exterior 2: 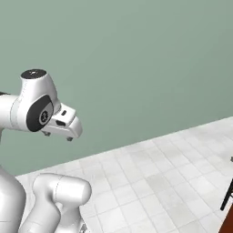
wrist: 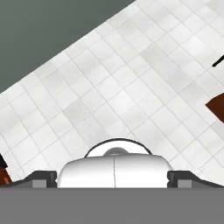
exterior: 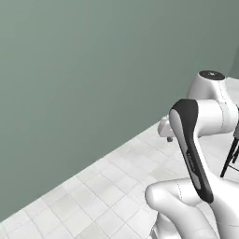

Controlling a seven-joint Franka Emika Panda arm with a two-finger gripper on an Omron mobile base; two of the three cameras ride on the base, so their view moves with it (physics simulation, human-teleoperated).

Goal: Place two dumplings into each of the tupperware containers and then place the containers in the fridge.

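Observation:
The dumplings, the tupperware containers and the fridge are out of view. My gripper [exterior 2: 57, 136] hangs in the air in front of a bare wall, high above the floor. It is open, its two small dark fingertips [exterior 2: 69, 138] stand apart, and nothing is between them. In the left base view the gripper [exterior: 170, 138] pokes out from behind my upper arm. In the hand view the fingertips [wrist: 43, 177] sit wide apart at the bottom corners, over tiled floor.
A plain grey-green wall [exterior: 93, 70] stands ahead above a pale tiled floor [exterior 2: 150, 182]. Thin black furniture legs [exterior: 230, 156] stand at the right, and a red-brown wooden table stands nearby.

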